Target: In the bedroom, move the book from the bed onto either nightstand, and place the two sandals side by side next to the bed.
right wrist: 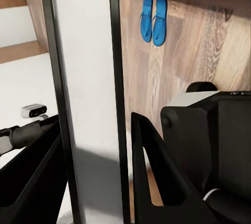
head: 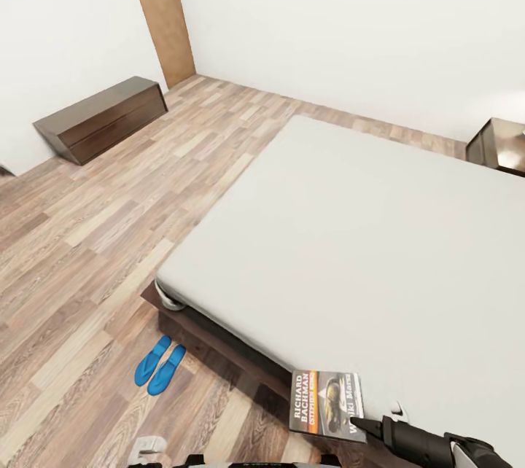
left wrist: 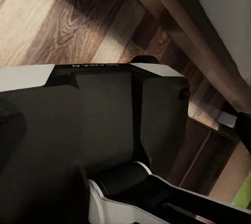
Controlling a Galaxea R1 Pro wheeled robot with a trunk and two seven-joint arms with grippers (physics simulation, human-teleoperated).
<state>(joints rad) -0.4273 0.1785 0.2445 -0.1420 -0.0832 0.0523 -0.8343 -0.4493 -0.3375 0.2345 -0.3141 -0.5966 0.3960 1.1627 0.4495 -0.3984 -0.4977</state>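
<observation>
A: Head view. You have the book (head: 327, 405) at the lower right of the frame, held in the air over the near edge of the bed (head: 379, 235), its near end jutting past the mattress edge. Its long axis runs about along that edge, the title reading sideways. The right gripper (head: 355, 423) comes in from the lower right corner, its dark finger tip touching the book's right end.

B: And the sandals?

A: The two sandals (head: 159, 365) lie at lower left on the wood floor (head: 87, 249), side by side, touching or nearly so, just beside the bed frame. From how they lie, I judge that half of the task done. One nightstand (head: 502, 143) sits at the right edge, past the far side of the bed; a long dresser (head: 98, 118) stands at upper left by the wall.

B: Left wrist view?

A: Mostly the robot's own dark body (left wrist: 104, 140), with floor and bed frame (left wrist: 172, 14) across the top. You cannot tell the left claw's state from this.

B: Right wrist view?

A: The book (right wrist: 86, 93) stands as a pale vertical band between the two dark fingers (right wrist: 151, 161), seen edge-on. The right gripper (right wrist: 97, 150) looks closed onto its thickness, so I log it as holding the book. The sandals (right wrist: 153, 19) show at the top of the frame.

B: What governs your next move?

A: The right arm is the nearer one and already has the book. The nightstand lies away across the bed from the claw, so you need a carry that way, clear of the mattress.
</observation>
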